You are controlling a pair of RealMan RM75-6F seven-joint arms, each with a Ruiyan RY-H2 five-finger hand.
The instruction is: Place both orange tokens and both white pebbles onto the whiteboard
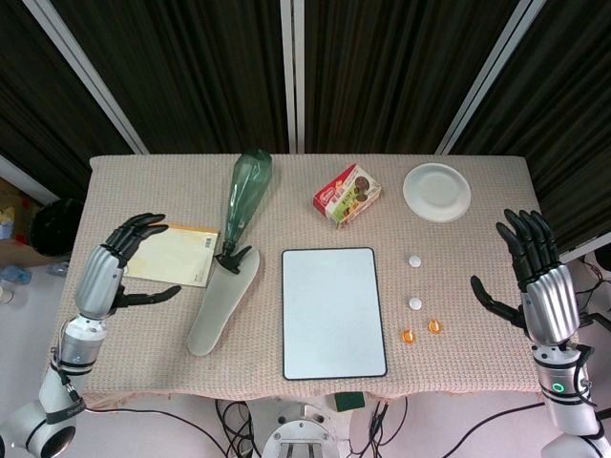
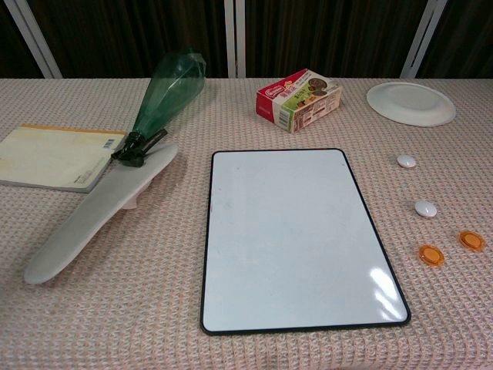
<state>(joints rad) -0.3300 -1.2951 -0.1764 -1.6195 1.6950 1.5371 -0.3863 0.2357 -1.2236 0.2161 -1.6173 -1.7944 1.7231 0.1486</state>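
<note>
The whiteboard [image 1: 332, 311] [image 2: 296, 234] lies flat mid-table with a bare surface. To its right sit two white pebbles, the farther one [image 1: 414, 259] [image 2: 407, 161] and the nearer one [image 1: 416, 303] [image 2: 426, 207]. Two orange tokens lie nearer the front edge: one [image 1: 408, 336] [image 2: 432, 254] close to the board, the other [image 1: 435, 326] [image 2: 471, 240] further right. My left hand [image 1: 122, 262] hovers open at the table's left edge beside the notepad. My right hand [image 1: 535, 277] is open at the right edge, apart from the tokens. Neither hand shows in the chest view.
A green plastic bottle [image 1: 244, 197] [image 2: 166, 95] lies with its neck on a white shoe insole [image 1: 223, 300] [image 2: 100, 210]. A yellow notepad [image 1: 177, 255] [image 2: 55, 156] sits left. A biscuit box [image 1: 347, 193] [image 2: 300, 99] and a white plate [image 1: 436, 192] [image 2: 410, 102] stand at the back.
</note>
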